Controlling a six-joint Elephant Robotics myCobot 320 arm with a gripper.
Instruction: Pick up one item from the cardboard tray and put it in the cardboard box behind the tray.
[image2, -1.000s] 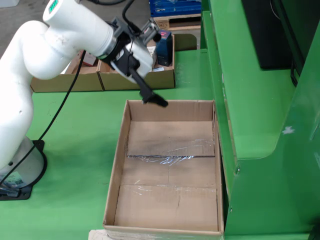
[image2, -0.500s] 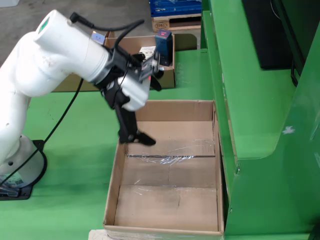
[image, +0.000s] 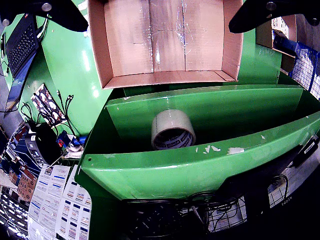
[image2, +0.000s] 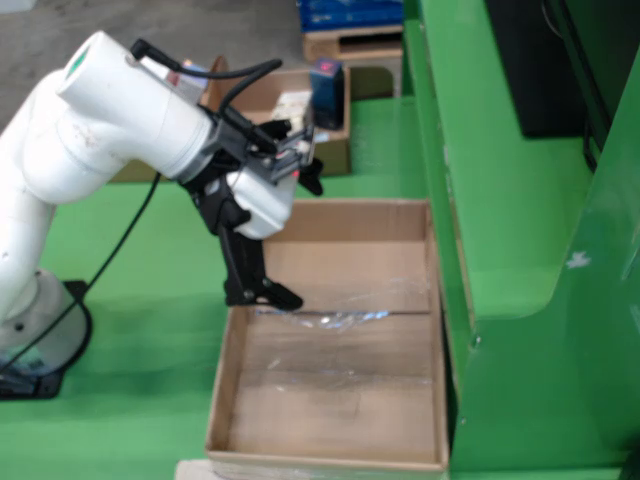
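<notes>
The large cardboard tray (image2: 222, 400) lies on the green table, and its taped floor looks bare in both views. My gripper (image2: 303, 243) hangs over the tray's left part, turned sideways toward the green structure. It is open and empty: one black finger (image2: 262, 288) reaches down by the tray's left wall, the other (image2: 311, 178) sticks out above. In the wrist view the gripper (image: 159, 25) shows two black fingertips (image: 70, 15) far apart, with the tray's taped floor between them. A smaller cardboard box (image2: 335, 155) stands behind the tray, holding a dark blue item (image2: 327, 80).
A tall green structure (image2: 520, 250) borders the tray's right side. Its trough (image: 200, 165) holds a roll of clear tape (image: 172, 130). A second cardboard box (image2: 130, 170) sits behind the arm. The white arm base (image2: 40, 340) stands left of the tray. A keyboard (image: 20, 42) lies nearby.
The gripper swung from near the rear box forward and down over the tray's back edge, ending low by the tray's left wall. It stayed open and empty.
</notes>
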